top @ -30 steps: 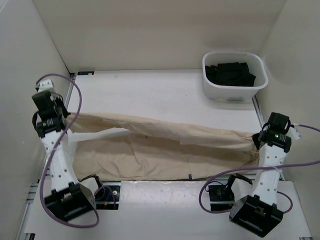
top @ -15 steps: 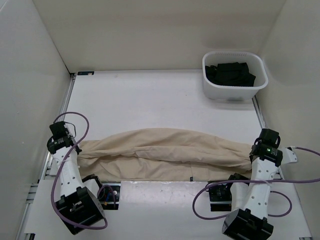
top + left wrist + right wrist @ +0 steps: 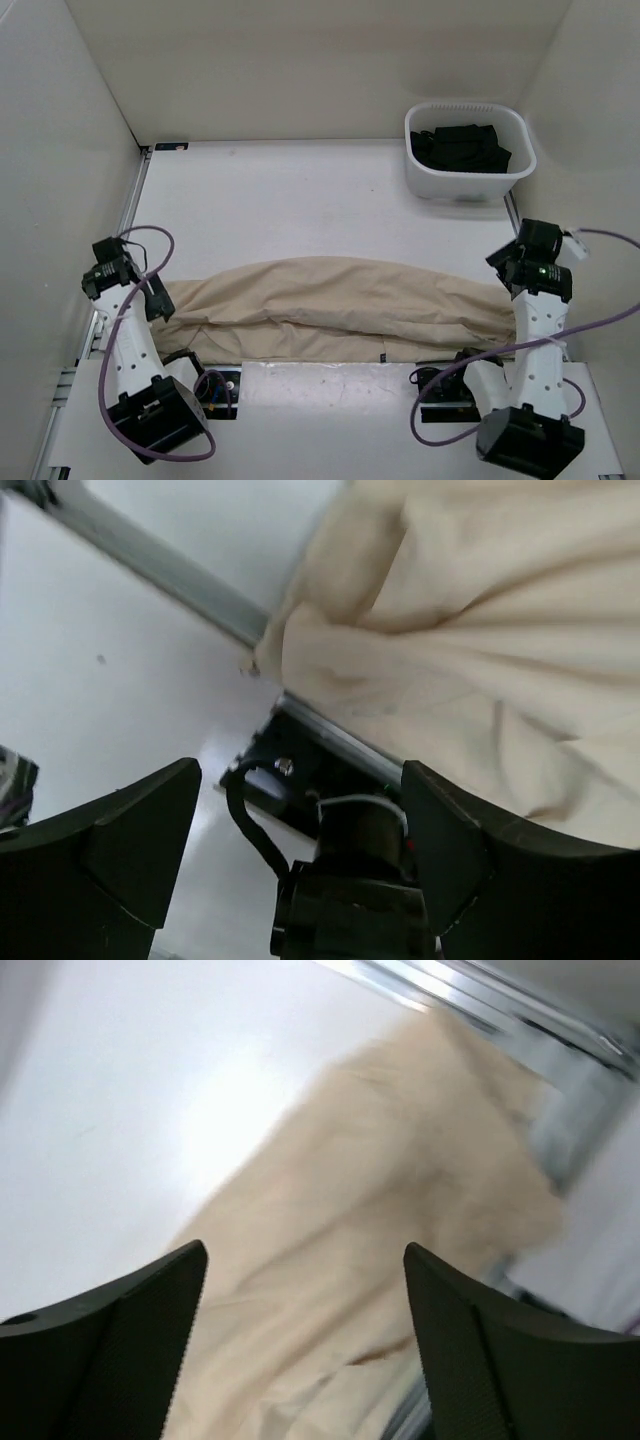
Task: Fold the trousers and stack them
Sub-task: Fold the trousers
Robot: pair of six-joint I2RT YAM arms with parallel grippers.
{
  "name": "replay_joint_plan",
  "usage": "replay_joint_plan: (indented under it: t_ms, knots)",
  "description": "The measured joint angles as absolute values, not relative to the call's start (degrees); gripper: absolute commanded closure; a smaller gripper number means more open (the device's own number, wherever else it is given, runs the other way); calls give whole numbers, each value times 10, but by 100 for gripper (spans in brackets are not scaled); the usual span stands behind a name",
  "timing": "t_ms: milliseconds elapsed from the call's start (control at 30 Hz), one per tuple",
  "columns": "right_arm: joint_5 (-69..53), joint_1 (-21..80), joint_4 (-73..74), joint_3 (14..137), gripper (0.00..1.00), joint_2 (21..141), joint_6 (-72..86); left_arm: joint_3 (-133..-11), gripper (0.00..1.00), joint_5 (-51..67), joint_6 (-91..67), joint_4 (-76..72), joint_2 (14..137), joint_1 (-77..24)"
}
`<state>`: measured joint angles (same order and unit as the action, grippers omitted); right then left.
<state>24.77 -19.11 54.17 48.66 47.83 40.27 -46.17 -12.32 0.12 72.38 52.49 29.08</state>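
Beige trousers [image 3: 340, 305], stretched in the air between the arms a second ago, are now lying folded lengthwise in a long band along the near edge of the tabletop [image 3: 300, 200], so the first fold is looking done. The left gripper [image 3: 298, 775] and right gripper [image 3: 305, 1250] are standing wide open, having just let go. They are hanging over the band's left and right ends and holding nothing.

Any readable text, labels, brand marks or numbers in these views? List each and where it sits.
None readable in any view.
Trousers: plain beige, no tag or print showing.
White bin and the dark clothes in it: no label visible.
Green light on the right arm: a lamp, not a sign.
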Motion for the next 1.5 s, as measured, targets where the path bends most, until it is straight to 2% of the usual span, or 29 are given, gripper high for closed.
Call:
replay_joint_plan:
  t_ms: [33,67,133,167,200,233,267,400,533,700,833,967,1067,1233,1300,1333,1433,1500]
  knots:
    - [233,-162,521,502,20,488,387,-484,7,-120,1,729,532,291]
    - [220,-126,503,514,30,496,376,-513,14,-113,1,727,541,291]
    - [210,-38,471,524,38,513,358,-571,22,-100,0,705,564,291]
    - [208,16,454,523,46,523,357,-590,29,-95,0,690,576,291]
    - [205,70,437,518,51,535,356,-604,31,-91,-1,670,595,291]
    - [203,135,417,508,61,550,360,-610,31,-85,0,654,616,291]
    - [201,181,402,498,66,565,360,-611,32,-81,0,641,636,291]
    - [196,363,363,474,75,651,382,-585,31,-48,0,588,747,287]
    - [201,459,340,473,88,741,407,-492,31,-31,0,558,777,255]
    - [174,460,318,413,100,806,474,-411,26,-25,0,547,754,229]
    - [117,396,274,359,100,776,561,-397,19,-41,1,524,719,235]
    - [76,356,273,350,99,770,607,-406,18,-48,0,490,710,254]
    - [55,333,296,372,98,794,611,-419,18,-52,0,460,739,257]
    - [43,295,354,438,98,859,601,-448,17,-43,1,428,857,257]
    - [43,286,380,469,98,887,595,-461,26,-38,2,432,875,258]
    - [43,284,394,485,98,902,593,-470,37,-34,1,436,887,258]
    - [41,278,435,530,98,946,589,-514,40,-13,4,462,933,256]
    - [44,275,468,570,98,984,579,-546,36,-2,4,469,961,256]
